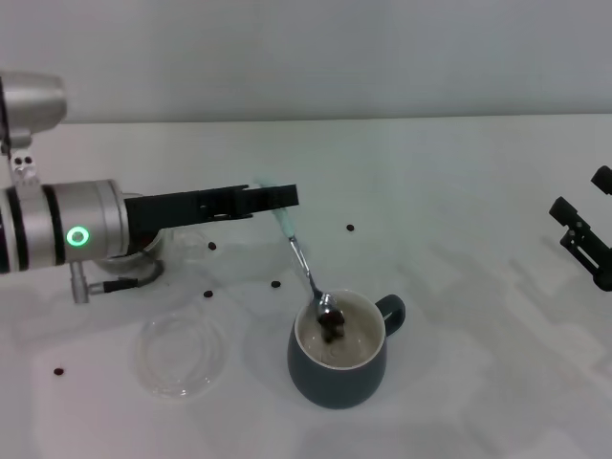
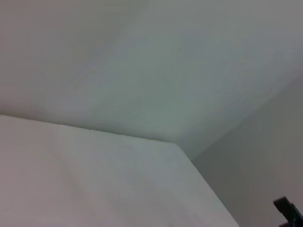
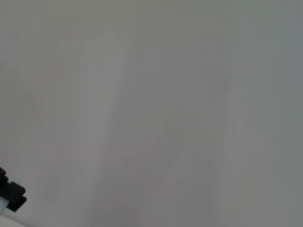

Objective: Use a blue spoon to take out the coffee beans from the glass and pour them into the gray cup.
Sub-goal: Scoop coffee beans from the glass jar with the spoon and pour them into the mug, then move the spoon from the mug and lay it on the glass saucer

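Steel-bowled blue spoon [image 1: 308, 269] in left tool [image 1: 277, 198], over rounded gray cup [image 1: 340, 359].

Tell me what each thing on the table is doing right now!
blue spoon: held by its handle in the left gripper, bowl tilted down over the gray cup.
gray cup: upright, some coffee beans inside.
stray beans: scattered loose on the table.
clear glass dish: lying flat, empty.
glass: mostly hidden behind the left arm.
right gripper: parked at the table's right edge, holding nothing.
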`<move>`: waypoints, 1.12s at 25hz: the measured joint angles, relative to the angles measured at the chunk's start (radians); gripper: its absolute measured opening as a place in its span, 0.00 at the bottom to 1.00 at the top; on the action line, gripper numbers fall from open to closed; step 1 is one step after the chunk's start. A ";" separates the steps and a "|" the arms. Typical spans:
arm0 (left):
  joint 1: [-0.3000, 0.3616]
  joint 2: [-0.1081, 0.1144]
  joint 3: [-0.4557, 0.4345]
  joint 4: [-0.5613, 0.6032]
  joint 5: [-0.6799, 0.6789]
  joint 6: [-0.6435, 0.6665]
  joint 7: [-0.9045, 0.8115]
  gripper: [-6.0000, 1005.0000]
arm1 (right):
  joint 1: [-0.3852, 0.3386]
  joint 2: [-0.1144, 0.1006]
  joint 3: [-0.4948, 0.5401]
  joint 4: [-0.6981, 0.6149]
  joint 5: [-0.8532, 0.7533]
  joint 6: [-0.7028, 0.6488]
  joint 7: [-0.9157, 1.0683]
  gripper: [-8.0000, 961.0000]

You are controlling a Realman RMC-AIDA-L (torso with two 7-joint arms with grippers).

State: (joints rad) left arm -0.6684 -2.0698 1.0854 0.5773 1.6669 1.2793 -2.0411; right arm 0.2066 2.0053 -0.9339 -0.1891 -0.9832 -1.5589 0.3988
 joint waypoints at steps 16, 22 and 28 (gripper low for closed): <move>-0.012 -0.004 0.125 0.156 0.032 -0.001 0.006 0.14 | 0.000 0.001 0.000 0.007 0.001 0.002 0.000 0.64; -0.003 -0.004 0.123 0.192 0.033 -0.002 0.006 0.14 | -0.002 0.002 0.000 0.007 0.001 0.002 0.000 0.64; 0.036 -0.001 0.101 0.222 -0.006 0.000 0.004 0.14 | 0.000 0.003 0.000 0.006 0.002 0.002 0.000 0.64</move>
State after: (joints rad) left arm -0.6320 -2.0703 1.1862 0.7989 1.6607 1.2791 -2.0370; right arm 0.2065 2.0078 -0.9339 -0.1828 -0.9816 -1.5569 0.3988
